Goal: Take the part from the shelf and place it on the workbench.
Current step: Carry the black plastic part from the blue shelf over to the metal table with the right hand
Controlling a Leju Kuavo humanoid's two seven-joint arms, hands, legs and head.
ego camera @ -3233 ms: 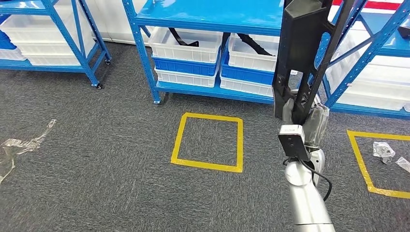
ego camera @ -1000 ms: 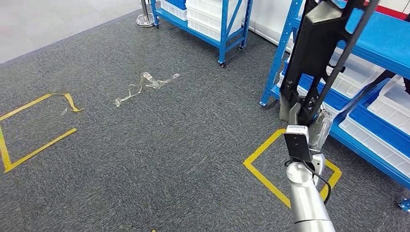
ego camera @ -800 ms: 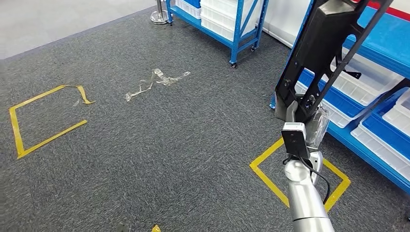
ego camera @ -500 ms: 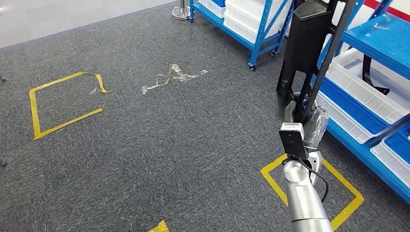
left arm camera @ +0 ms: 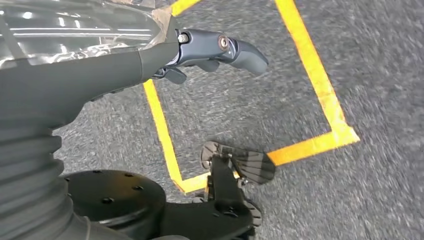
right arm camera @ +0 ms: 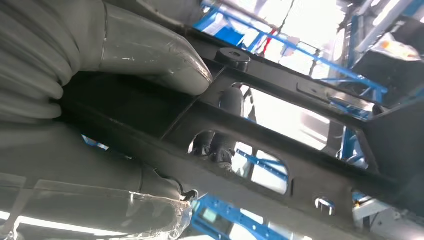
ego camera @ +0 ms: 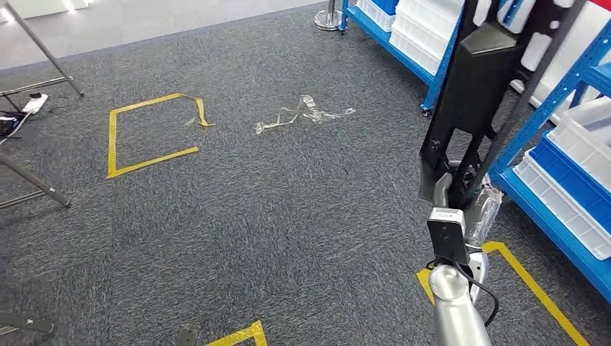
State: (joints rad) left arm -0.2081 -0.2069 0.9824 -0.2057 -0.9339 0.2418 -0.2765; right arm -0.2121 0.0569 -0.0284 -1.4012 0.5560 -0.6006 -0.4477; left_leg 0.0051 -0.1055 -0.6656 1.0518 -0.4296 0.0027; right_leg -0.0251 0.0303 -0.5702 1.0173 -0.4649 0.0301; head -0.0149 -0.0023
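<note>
The part is a long black metal frame with cut-outs, standing upright in the head view at the right. My right hand grips its lower end, and the silver arm rises from the bottom edge. In the right wrist view the grey thumb and the fingers wrap the black frame. My left hand hangs over the grey carpet with its dark fingers stretched out and nothing in them.
Blue shelves with white and blue bins stand close on the right. Yellow tape squares mark the carpet. Crumpled clear plastic lies on the floor. Metal stand legs cross the left edge.
The whole view has swung left: the shelves slid off to the right and open carpet came in. The part stays upright in my right hand.
</note>
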